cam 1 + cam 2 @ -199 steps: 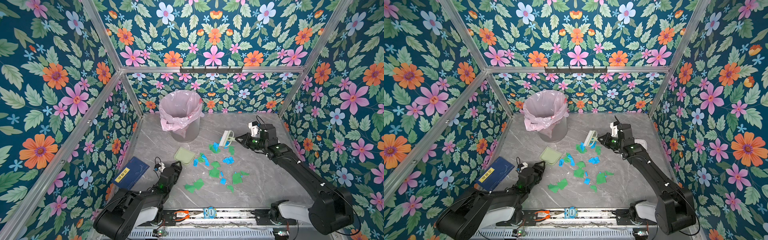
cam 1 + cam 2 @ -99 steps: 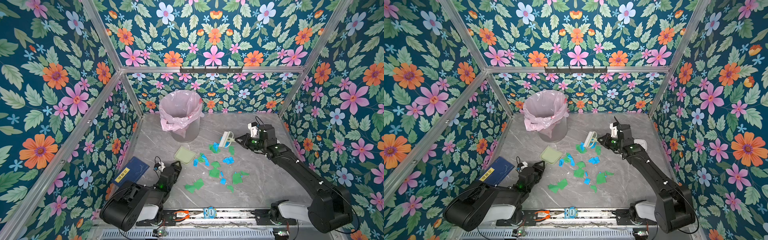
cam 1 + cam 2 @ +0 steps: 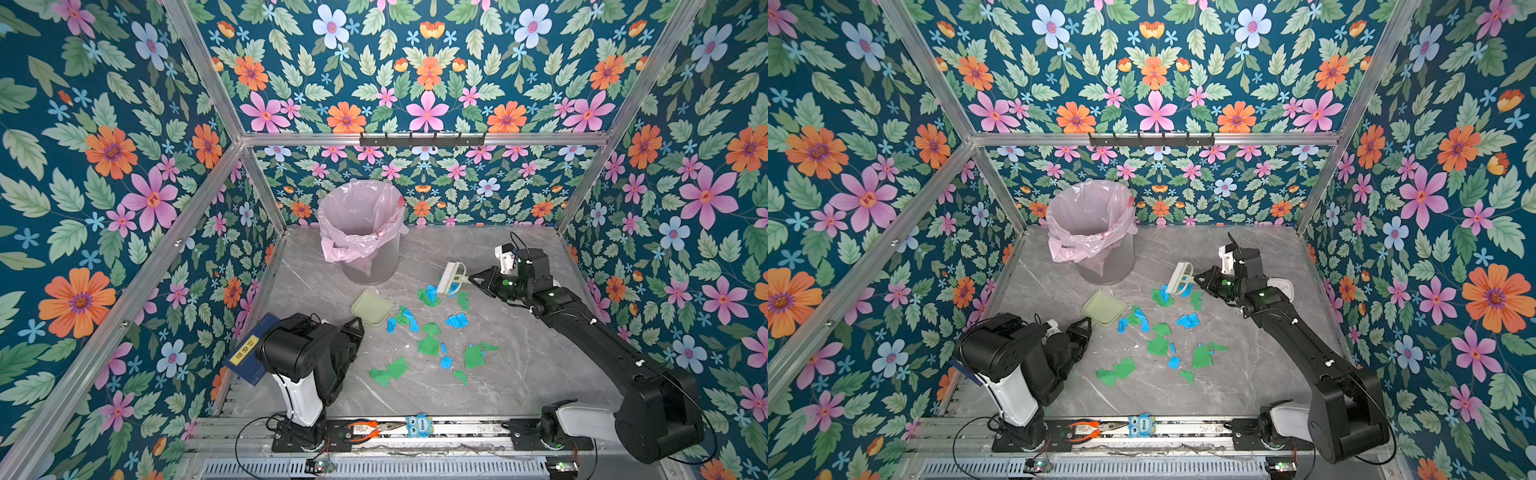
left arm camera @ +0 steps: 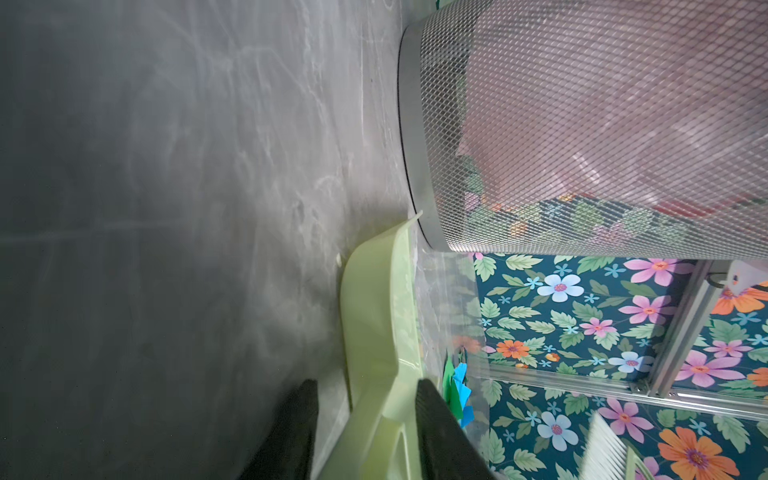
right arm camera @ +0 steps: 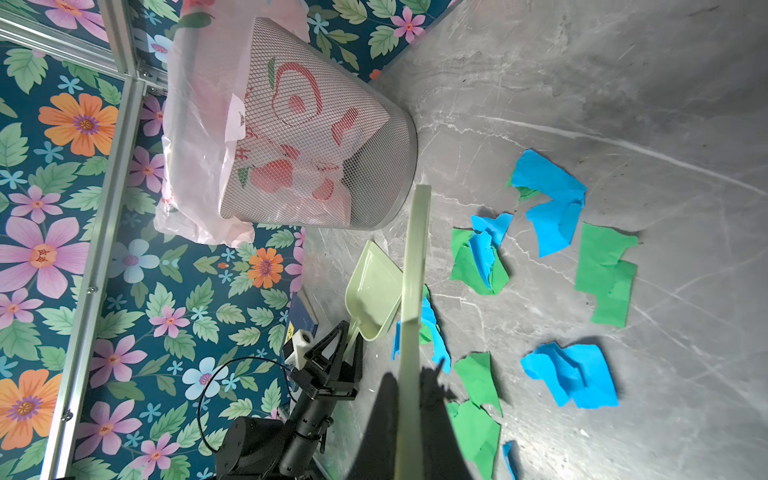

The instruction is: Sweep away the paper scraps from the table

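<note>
Several green and blue paper scraps [image 3: 428,345] [image 3: 1158,345] [image 5: 552,208] lie scattered over the middle of the grey marble table [image 3: 519,374]. A pale green dustpan [image 3: 372,307] [image 3: 1104,306] [image 4: 382,299] rests at their left edge. My left gripper [image 3: 357,328] [image 4: 368,386] straddles its handle: one finger touches it, and a gap shows at the other. My right gripper [image 3: 473,279] [image 5: 409,374] is shut on the handle of a pale green brush [image 3: 451,280] [image 3: 1179,278], whose white bristles stand at the far scraps.
A mesh bin [image 3: 361,232] [image 5: 299,145] with a pink liner stands at the back, just behind the dustpan. A blue book [image 3: 249,353] lies at the left wall beside my left arm. Orange pliers [image 3: 365,428] and an owl tag [image 3: 417,424] sit on the front rail.
My left arm's elbow has risen from lying low, and its jaws have narrowed round the dustpan handle. The right gripper and brush have barely moved.
</note>
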Motion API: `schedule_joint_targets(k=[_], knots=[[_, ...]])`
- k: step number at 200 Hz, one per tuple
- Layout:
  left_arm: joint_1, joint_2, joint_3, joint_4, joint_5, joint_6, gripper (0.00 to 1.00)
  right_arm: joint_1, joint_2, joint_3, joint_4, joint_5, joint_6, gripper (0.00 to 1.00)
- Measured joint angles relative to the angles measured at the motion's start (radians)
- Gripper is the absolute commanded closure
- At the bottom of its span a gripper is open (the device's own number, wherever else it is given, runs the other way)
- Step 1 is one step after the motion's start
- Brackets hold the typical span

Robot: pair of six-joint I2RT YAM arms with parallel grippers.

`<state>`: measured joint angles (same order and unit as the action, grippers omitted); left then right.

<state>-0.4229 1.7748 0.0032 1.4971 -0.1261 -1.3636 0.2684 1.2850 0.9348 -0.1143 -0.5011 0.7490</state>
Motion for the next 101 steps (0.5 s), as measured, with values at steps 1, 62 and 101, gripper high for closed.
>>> schedule_joint_targets(k=[1,62,101], knots=[[0.001,-0.004,0.000,-0.003,-0.001,0.001,0.58,0.000,0.000,0.000,0.000,0.000,0.000,1.00],[0.019,0.034,0.000,0.023,0.018,0.019,0.73,0.000,-0.001,0.000,0.003,0.000,0.000,1.00],[0.023,0.062,0.000,0.110,0.036,0.018,0.90,0.000,-0.005,0.000,0.003,0.000,0.000,1.00]])
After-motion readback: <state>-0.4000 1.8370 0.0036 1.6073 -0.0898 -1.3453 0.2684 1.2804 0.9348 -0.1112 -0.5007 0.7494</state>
